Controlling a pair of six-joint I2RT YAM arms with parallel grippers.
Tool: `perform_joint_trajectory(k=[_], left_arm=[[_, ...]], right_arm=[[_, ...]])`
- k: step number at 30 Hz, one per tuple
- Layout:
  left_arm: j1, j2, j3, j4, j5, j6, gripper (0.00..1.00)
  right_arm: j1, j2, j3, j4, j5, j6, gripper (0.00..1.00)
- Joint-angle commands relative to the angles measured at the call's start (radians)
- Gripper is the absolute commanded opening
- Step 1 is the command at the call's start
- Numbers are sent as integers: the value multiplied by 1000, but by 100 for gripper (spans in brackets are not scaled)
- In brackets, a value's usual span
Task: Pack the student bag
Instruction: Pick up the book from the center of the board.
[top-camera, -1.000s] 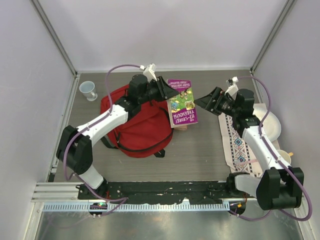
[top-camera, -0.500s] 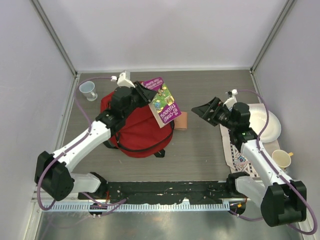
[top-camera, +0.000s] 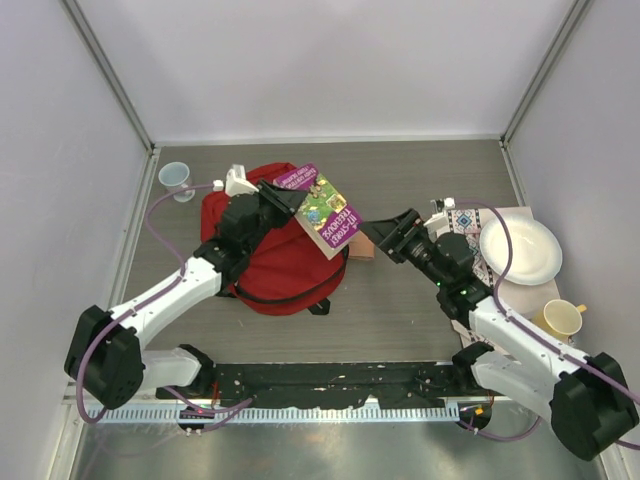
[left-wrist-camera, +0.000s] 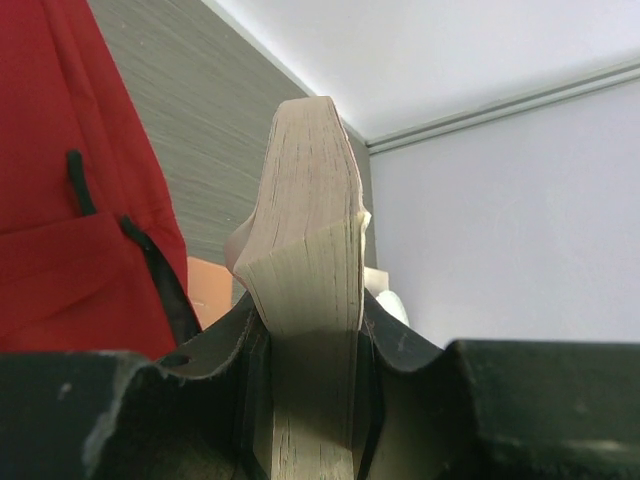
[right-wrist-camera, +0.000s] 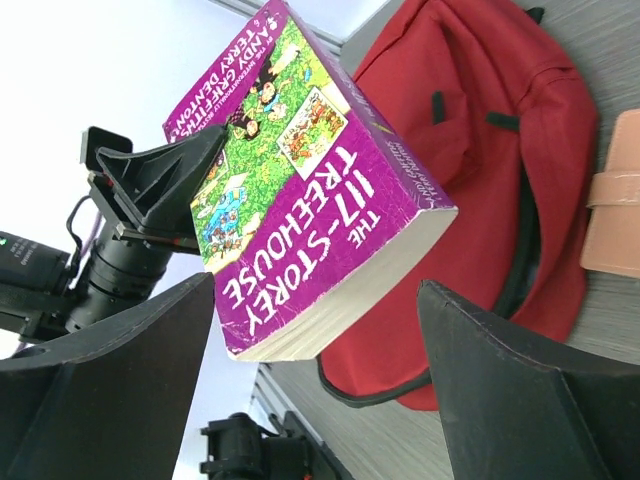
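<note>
Lifting done: book (top-camera: 325, 212) no longer flat on counter (top-camera: 400, 325) beside student bag (top-camera: 268, 270). Left fingers (left-wrist-camera: 200, 372) clamp its page edge, holding it tilted over bag's right side. Bag lies in counter's left half, toward far-left corner; opening not visible. Right fingers (top-camera: 393, 220), spread wide and empty, have swung in from right edge, now near tan wallet (top-camera: 366, 243). Likely next: right arm takes book from left.

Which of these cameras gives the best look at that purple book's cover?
The right wrist view: the book fills it, title readable. The top external view shows the book small, over the red bag. The left wrist view shows only its page edges between the jaws.
</note>
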Motion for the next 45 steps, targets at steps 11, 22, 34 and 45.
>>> perform_joint_trajectory(k=[11,22,34,45], left_arm=[[2,-14,5,278,13,-128,0],[0,42,10,349,82,-177,0],[0,72,-1,347,91,-151,0],[0,64,178,-124,134,194,79]], right_arm=[[84,155,24,245,62,127,88],[90,284,86,425,2,187,85],[90,259,91,449,-4,193,33],[90,91,143,120,138,14,1]])
